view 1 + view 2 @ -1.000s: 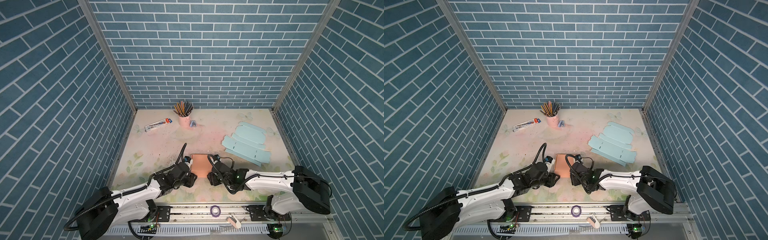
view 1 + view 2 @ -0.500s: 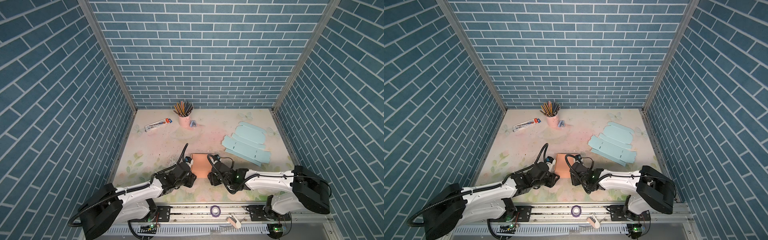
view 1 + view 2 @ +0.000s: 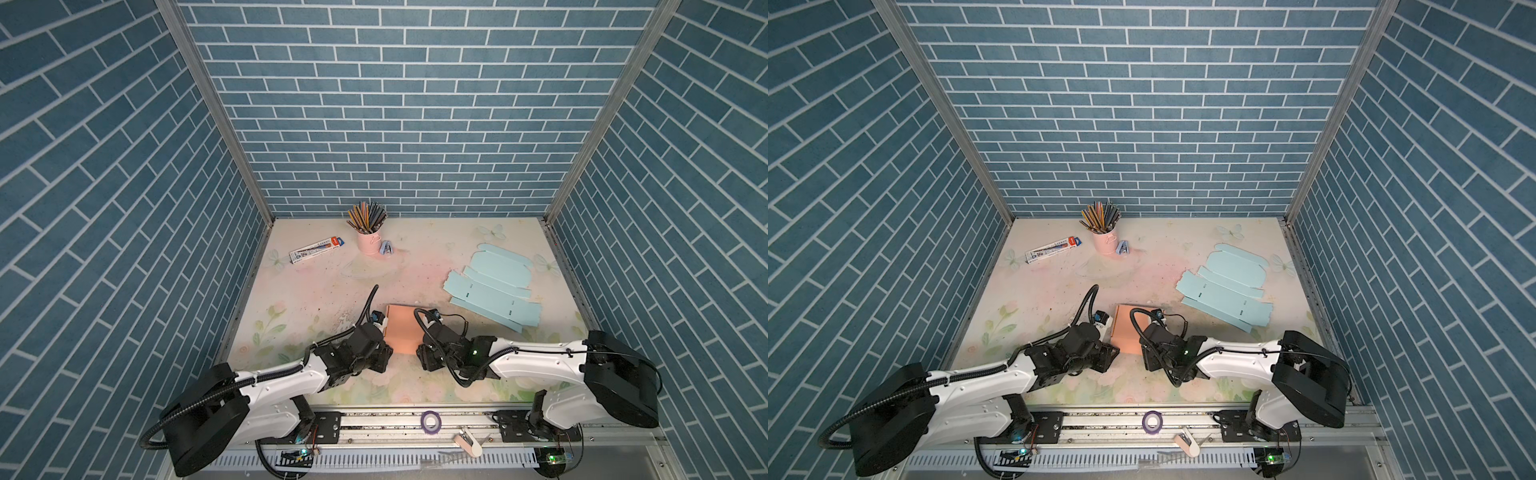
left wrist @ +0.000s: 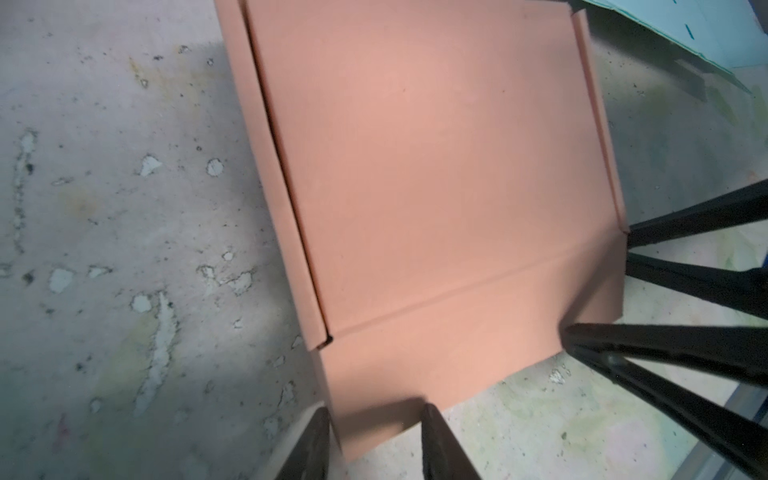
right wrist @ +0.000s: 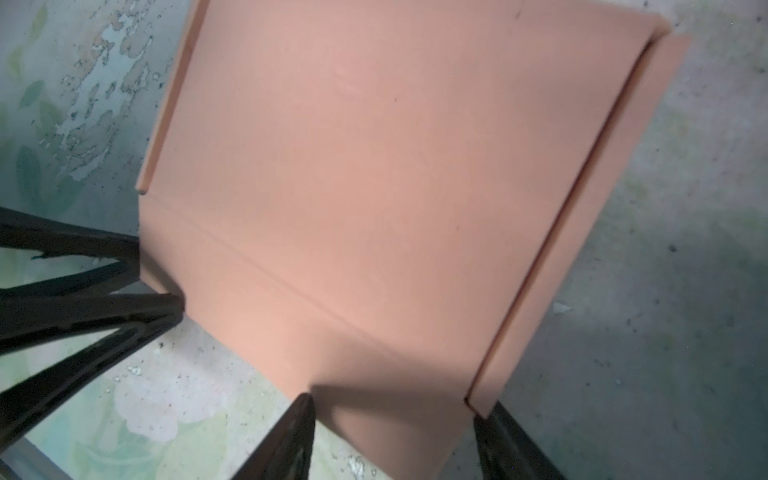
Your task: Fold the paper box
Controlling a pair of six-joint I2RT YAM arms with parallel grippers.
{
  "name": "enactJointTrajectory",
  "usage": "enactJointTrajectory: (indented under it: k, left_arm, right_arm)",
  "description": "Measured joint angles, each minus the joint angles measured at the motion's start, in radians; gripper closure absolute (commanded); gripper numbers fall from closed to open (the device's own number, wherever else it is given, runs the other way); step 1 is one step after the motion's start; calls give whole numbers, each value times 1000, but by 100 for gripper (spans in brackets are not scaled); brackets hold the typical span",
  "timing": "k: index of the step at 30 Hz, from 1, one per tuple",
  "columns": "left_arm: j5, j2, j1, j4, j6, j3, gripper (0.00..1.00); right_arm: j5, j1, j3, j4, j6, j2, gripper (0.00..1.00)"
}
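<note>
Two pincers straddle the 6 o'clock flap [image 4: 457, 353] of the paper box [image 3: 401, 328]: left gripper [image 4: 374, 415] closed on its left corner, right gripper [image 5: 392, 405] spread.

Blue brick-pattern walls [image 3: 395, 124] close in on three sides, joined at the back corners by bare metal posts [image 3: 227, 137]. The tabletop [image 3: 316, 299] wears a pale floral print, scuffed and flaking in patches, under bright, even light. A metal rail [image 3: 374, 419] runs along its near edge.
</note>
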Motion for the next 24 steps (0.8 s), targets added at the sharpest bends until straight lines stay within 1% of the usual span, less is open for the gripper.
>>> enactJointTrajectory:
  k: [13,16,19,22,24]
  left_arm:
    - [-1,36,0,3,9,24,63]
    - [-1,38,0,3,10,29,63]
    - [-1,42,0,4,11,30,63]
    - [1,51,0,3,12,33,63]
    - [1,56,0,5,12,35,63]
  right_arm:
    - [50,-16,0,-119,-11,-153,35]
    - [53,-55,13,-159,-49,-187,35]
    - [41,-121,54,-185,-105,-192,35]
    - [17,-195,129,-206,-175,-165,35]
    - [-3,-237,195,-210,-227,-117,35]
